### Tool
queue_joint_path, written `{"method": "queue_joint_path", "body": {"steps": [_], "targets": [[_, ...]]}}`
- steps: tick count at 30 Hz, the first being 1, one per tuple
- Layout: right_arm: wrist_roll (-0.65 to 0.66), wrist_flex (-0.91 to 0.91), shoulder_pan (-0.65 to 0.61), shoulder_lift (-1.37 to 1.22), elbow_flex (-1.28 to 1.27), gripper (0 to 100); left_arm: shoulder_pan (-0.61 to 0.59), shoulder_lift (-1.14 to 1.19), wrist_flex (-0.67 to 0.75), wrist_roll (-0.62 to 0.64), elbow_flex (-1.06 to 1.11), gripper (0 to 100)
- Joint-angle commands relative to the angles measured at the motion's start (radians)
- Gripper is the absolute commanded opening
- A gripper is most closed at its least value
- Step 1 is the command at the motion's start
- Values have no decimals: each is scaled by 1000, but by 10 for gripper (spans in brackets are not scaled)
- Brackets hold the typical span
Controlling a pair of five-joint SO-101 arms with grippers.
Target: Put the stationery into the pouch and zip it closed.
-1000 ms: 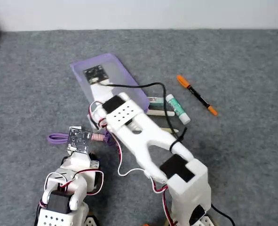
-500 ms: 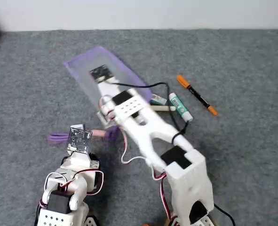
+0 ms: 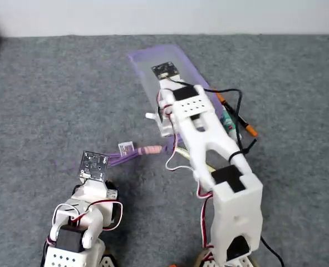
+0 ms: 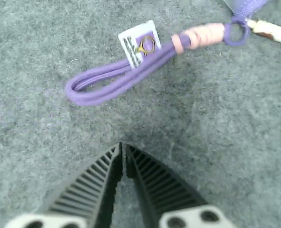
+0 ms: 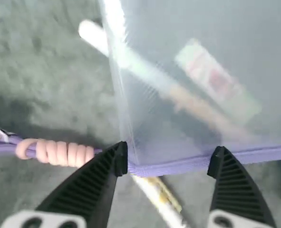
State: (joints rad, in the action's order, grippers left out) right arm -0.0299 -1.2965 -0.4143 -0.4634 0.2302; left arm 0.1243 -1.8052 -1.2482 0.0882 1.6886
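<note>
One translucent, purple-hemmed pouch (image 3: 145,62) has shifted right, trailing one looped cord (image 4: 116,78). Left gripper (image 4: 123,147) clenched empty; right gripper (image 5: 169,151) released.

The pouch (image 3: 146,68) tag (image 4: 139,42) bears lines of print; none legible.

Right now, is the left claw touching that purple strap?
Apart. The left wrist view shows the left claw shut, with bare grey carpet between its tips and the purple strap.
</note>
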Motion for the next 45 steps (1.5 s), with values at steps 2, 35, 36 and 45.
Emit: {"method": "queue_joint_path", "body": {"steps": [2,35,36,45], "targets": [[-172,-73,-128,88,71,288,6,-9,-8,-6,-5,14],[-552,62,-225,-174,74,288,6,-9,-8,-6,-5,14],[-551,30,-222,-174,74,288,6,-9,-8,-6,-5,14],[-555,-140,-225,-182,74,273,6,-9,-8,-6,-5,14]]}}
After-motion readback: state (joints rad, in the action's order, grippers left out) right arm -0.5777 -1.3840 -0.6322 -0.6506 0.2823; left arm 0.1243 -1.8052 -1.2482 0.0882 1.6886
